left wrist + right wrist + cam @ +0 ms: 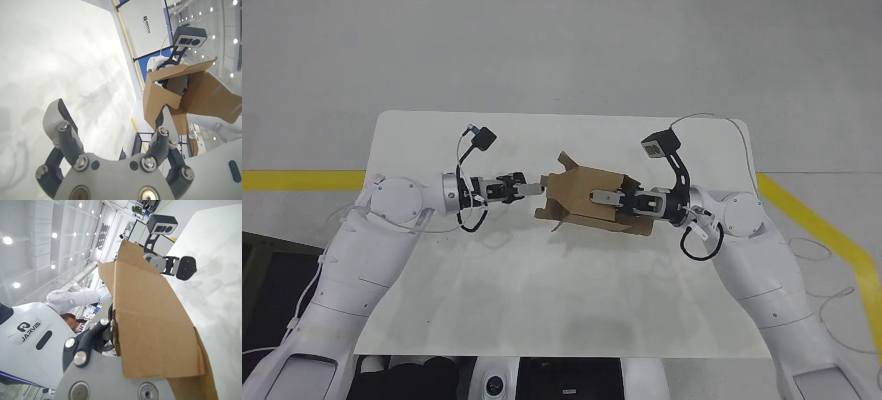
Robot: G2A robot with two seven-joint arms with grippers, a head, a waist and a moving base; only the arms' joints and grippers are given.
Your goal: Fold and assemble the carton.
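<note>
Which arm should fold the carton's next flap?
Left, probably. The left gripper is open and free beside loose flaps of the carton; the right gripper is shut on it, steadying it.

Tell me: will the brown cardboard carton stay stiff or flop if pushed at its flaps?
The brown cardboard carton is probably light: the right gripper alone seems to hold it by one wall. Its loose flaps splay unevenly, so a push would likely fold them at creases, not shift the carton.
</note>
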